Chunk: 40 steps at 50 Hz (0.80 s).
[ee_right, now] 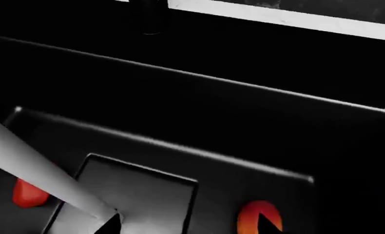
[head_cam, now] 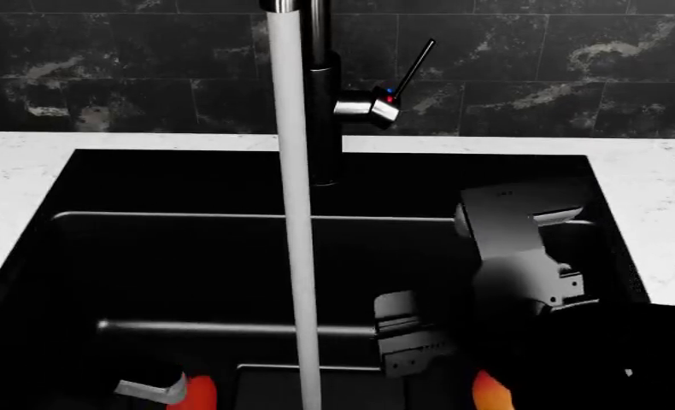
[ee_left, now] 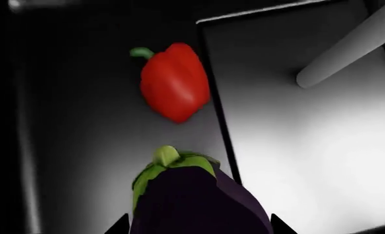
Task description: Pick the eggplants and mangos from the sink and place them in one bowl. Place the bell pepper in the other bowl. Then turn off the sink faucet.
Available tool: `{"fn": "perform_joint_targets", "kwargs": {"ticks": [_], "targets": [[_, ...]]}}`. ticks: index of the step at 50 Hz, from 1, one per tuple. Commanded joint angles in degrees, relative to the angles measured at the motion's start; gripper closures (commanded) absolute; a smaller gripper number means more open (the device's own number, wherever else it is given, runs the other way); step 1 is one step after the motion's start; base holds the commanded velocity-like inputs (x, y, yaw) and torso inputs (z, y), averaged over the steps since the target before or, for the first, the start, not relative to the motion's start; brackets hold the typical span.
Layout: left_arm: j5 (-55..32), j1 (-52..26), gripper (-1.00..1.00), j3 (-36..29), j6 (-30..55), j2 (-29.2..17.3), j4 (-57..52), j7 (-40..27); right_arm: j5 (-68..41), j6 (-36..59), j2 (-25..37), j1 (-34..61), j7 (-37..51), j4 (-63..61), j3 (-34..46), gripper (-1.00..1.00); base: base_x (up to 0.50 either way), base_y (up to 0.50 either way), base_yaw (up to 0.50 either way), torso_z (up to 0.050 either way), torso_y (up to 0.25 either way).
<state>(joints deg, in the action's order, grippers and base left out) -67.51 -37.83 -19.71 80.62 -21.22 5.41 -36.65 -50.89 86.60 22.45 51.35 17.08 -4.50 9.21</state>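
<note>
Left gripper (ee_left: 196,229) holds an eggplant (ee_left: 192,195) in the sink (head_cam: 201,184). Lift vertically, avoiding the bell pepper (ee_left: 174,82). Right gripper (ee_right: 186,229) state: open, empty.

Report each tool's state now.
Left tool: shut on the eggplant.
Right tool: open, holding nothing, above the mango.

The sink faucet (head_cam: 324,102) stands at the back edge of the sink (head_cam: 201,184), water stream (head_cam: 297,256) running. A robot arm (head_cam: 520,248) reaches into the basin's right side.
</note>
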Motion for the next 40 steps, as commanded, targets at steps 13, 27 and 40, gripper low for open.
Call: {"fn": "perform_joint_targets", "kwargs": {"ticks": [13, 27, 40], "targets": [[-27.98, -8.99, 1.0, 17.06, 3.97, -5.05, -15.83, -19.02, 6.86, -10.13, 2.56, 13.63, -12.07, 26.03, 34.08, -1.0, 0.0, 0.0, 0.0, 0.0, 0.0], [-28.0, -10.9, 1.0, 15.85, 2.34, -6.48, -18.9, -19.75, 9.71, -14.48, 1.98, 14.12, -14.4, 30.33, 37.39, -1.0, 0.0, 0.0, 0.0, 0.0, 0.0], [-30.46, -12.58, 1.0, 14.15, 0.97, -6.7, -18.12, -22.38, 13.28, -19.82, 0.04, 15.56, -17.96, 37.39, 41.25, -1.0, 0.0, 0.0, 0.0, 0.0, 0.0]]}}
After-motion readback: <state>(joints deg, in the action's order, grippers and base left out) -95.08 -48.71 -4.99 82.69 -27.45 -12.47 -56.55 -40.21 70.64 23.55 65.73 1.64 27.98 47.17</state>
